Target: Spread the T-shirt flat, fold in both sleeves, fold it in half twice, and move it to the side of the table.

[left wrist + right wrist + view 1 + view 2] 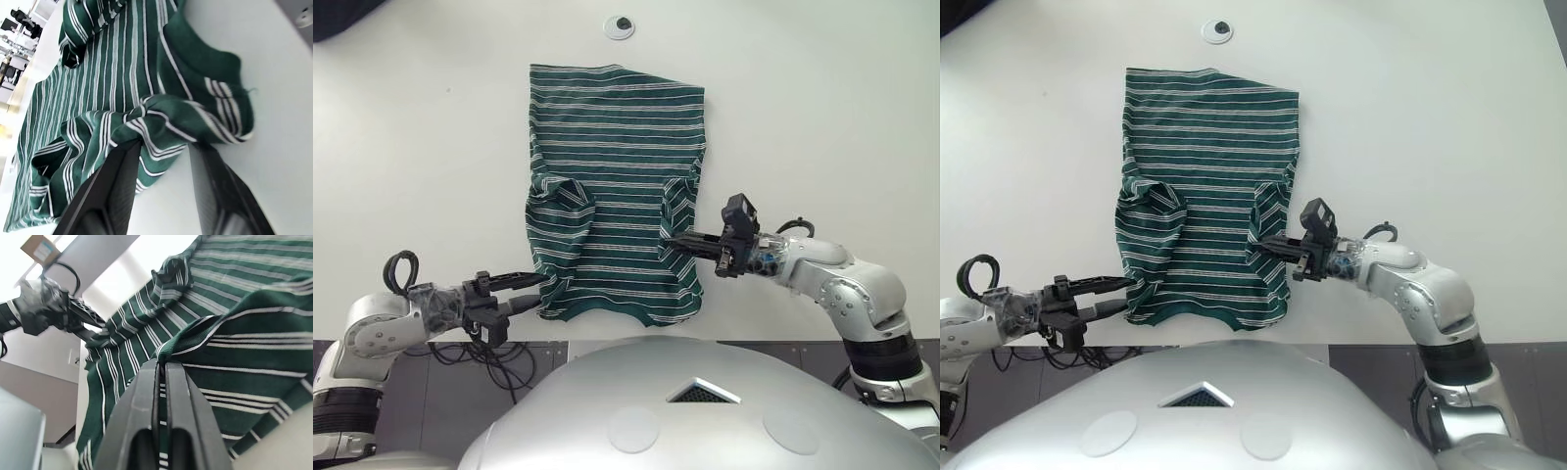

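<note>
The green striped T-shirt (617,147) lies on the white table (822,117), hem toward the far side, with both sleeves folded in over the body. My right gripper (671,243) is shut on the edge of the folded right sleeve (205,333), the cloth pinched at its tips (161,363). At the shirt's near left corner my left gripper (530,291) is open. Its fingers (122,166) straddle a bunched fold of the cloth (161,112) low on the table. The left gripper also appears beyond the shirt in the right wrist view (93,328).
A small round white disc with a dark centre (620,26) sits beyond the shirt's far edge. A dark object (342,15) occupies the far left corner. Bare table stretches on both sides of the shirt. Cables (484,352) hang below the front edge.
</note>
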{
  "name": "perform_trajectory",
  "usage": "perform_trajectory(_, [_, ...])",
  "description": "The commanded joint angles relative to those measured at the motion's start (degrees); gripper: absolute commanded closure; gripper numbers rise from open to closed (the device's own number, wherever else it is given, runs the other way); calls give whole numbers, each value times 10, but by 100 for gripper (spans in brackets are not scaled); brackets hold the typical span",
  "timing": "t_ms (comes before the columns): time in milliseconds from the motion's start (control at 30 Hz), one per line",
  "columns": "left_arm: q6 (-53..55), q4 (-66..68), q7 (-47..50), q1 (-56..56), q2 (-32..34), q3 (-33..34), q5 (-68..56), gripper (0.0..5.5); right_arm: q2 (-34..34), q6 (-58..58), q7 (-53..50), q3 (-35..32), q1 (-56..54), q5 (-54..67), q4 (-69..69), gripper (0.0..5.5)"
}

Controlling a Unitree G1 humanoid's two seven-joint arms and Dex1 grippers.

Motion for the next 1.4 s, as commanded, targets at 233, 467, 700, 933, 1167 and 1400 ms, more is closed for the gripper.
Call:
perform_trajectory(233, [-131, 20, 99, -27, 9, 21, 121, 376, -75, -20, 55, -105, 59, 11, -37, 375])
perform_trajectory(467, [-152, 3, 156, -55, -15, 41, 262, 432, -155, -404, 183, -143, 193, -216, -15, 373])
perform_trajectory(700, [-212, -31, 194, -72, -18, 56, 320, 541, -163, -795, 171, -75, 240, -438, 60, 373])
perform_trajectory(933, [-278, -38, 234, -91, -46, 88, 384, 547, -126, -1011, 71, -20, 148, -620, 157, 373])
perform_trajectory(1167, [-282, -51, 272, -89, -44, 90, 419, 547, -129, -1044, -17, 14, 107, -704, 208, 373])
perform_trajectory(1400, [-281, -46, 305, -89, -47, 91, 452, 550, -161, -1012, -57, 16, 112, -673, 235, 432])
